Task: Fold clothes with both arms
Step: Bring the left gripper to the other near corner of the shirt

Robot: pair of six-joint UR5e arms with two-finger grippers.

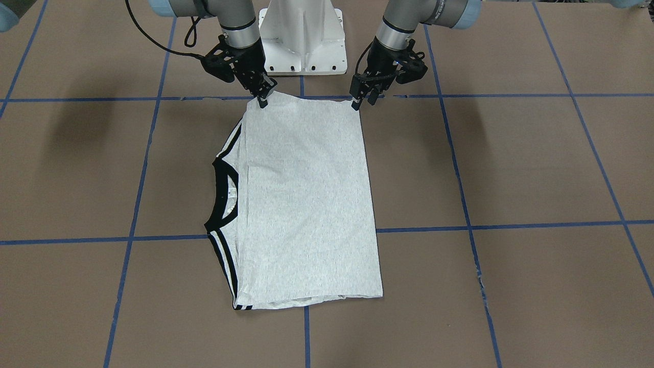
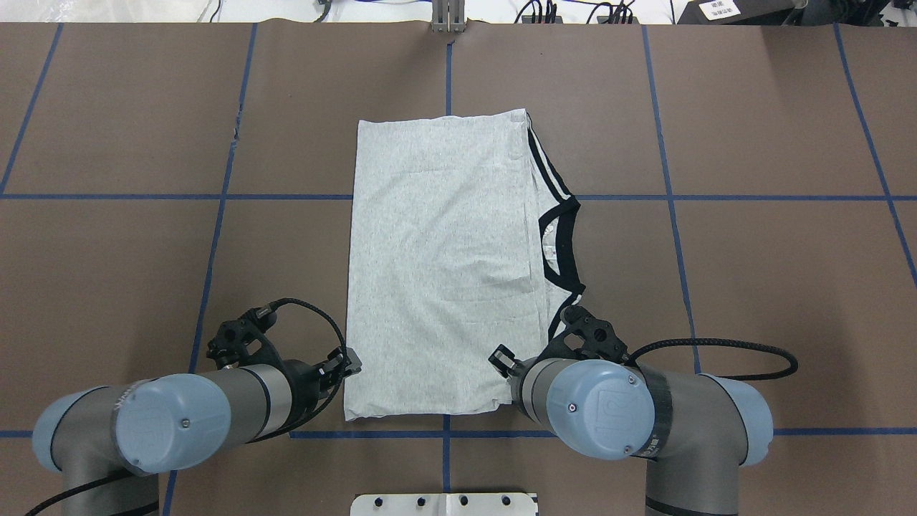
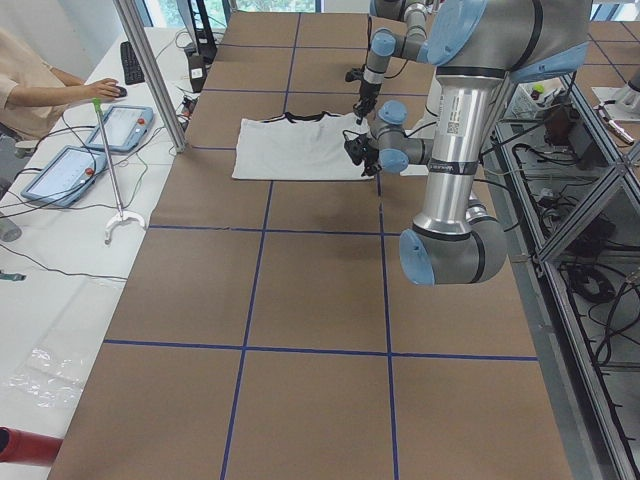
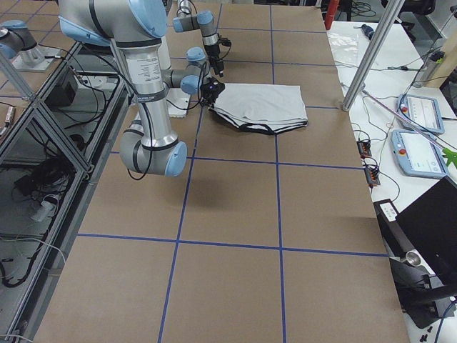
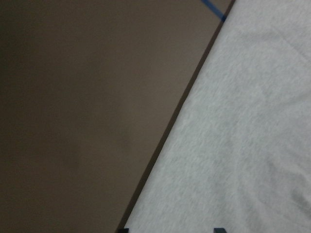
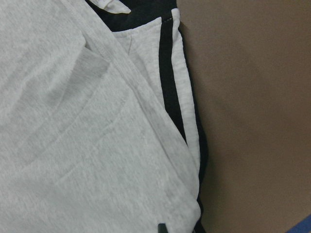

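Here, brown table carries everything. T-shirt lies flat on it, folded to long rectangle, straight out in front of white pedestal base. Long axis runs away from base, collar side toward robot's right. One short edge lies nearest base, so next fold likely carries that edge away from base. Left gripper at that edge's left corner, jaws apart, straddling cloth edge. Right gripper at right corner, equally near. Most likely clenched on cloth.
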